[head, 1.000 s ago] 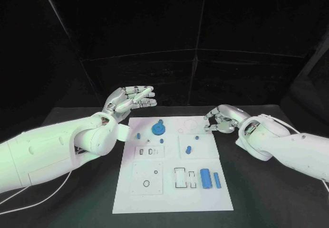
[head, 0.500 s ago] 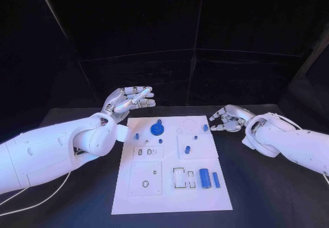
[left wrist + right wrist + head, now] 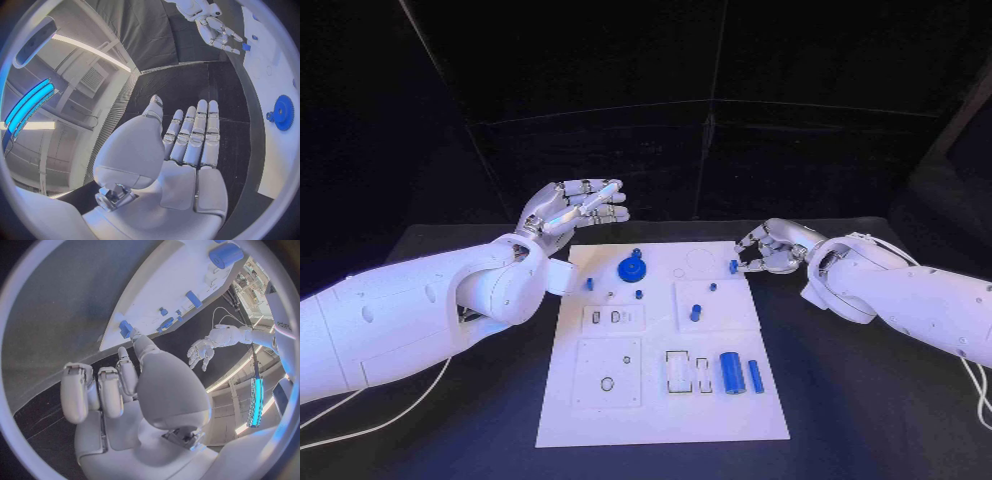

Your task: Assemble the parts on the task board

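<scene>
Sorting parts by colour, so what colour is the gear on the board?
Blue; the gear shows best in the head view.

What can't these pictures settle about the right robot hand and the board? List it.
- Whether the right robot hand touches the small blue part at the board's edge: head view, too small; right wrist view, fingertip covers the contact.
- Outlines on the task board: head view, too small to tell recess from print.

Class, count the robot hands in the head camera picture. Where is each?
2. The left hand is raised beyond the far left corner of the task board; the right hand is at its far right edge, beside a small blue part.
</scene>
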Controlling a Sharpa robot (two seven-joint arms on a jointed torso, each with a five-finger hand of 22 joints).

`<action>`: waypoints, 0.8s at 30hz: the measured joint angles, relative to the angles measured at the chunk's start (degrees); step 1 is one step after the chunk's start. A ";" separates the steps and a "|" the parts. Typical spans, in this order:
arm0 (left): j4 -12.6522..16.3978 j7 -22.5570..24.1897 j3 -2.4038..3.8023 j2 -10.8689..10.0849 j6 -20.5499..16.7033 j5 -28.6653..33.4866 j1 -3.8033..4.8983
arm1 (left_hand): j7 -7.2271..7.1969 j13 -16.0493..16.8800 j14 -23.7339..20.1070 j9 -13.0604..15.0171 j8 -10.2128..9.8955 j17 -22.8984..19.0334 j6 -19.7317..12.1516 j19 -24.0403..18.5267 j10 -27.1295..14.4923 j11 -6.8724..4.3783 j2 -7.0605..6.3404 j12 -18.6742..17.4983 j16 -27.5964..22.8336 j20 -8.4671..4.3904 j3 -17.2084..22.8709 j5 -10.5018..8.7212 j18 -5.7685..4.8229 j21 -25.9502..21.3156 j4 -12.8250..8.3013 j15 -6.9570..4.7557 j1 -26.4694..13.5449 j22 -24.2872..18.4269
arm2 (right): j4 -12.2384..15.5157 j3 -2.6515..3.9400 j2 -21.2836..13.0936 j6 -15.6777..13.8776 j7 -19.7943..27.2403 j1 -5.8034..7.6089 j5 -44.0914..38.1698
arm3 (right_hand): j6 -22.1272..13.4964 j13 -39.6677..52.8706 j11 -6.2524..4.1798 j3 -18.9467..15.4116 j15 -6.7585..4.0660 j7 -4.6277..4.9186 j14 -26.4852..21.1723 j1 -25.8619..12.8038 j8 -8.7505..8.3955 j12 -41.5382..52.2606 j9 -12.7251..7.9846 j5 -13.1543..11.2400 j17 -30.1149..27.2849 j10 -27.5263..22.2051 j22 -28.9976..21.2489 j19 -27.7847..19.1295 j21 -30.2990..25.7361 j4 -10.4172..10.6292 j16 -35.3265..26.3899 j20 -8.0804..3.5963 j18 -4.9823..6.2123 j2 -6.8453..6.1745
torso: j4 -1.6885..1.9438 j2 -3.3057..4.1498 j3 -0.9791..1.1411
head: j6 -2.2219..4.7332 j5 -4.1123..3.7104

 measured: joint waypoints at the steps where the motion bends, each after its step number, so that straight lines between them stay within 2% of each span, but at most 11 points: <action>1: -0.01 0.00 0.00 0.01 0.01 0.00 0.00 | 0.00 0.00 0.00 0.00 0.00 0.00 0.00 0.00 0.00 0.00 0.00 0.00 0.00 0.00 0.00 0.00 0.00 0.00 0.00 0.00 0.00 0.00 | -0.27 0.00 0.19 0.12 0.04 0.00 0.02 | 0.30 0.00 -0.09 0.14 0.00 0.06 0.00 0.00 0.00 0.00 0.00 -0.01 0.00 0.09 0.00 0.00 0.00 -0.14 0.00 0.00 0.00 0.00 | -0.01 0.00 -0.01 | -0.02 -0.03; 24: -0.26 -0.01 0.00 0.07 0.11 0.00 -0.01 | 0.00 0.00 0.00 0.00 0.00 0.00 0.00 0.00 0.00 0.00 0.22 0.00 -0.23 0.00 0.00 0.00 0.00 -0.23 0.00 0.00 0.22 -0.06 | -1.44 0.00 1.28 2.48 0.20 -0.13 -0.24 | 1.91 0.03 -0.21 0.70 -0.12 -0.07 0.13 0.22 0.54 0.28 0.17 0.00 -0.02 0.22 0.00 0.00 0.00 -0.69 0.00 0.00 0.00 0.23 | -0.15 -0.03 0.04 | -0.33 0.13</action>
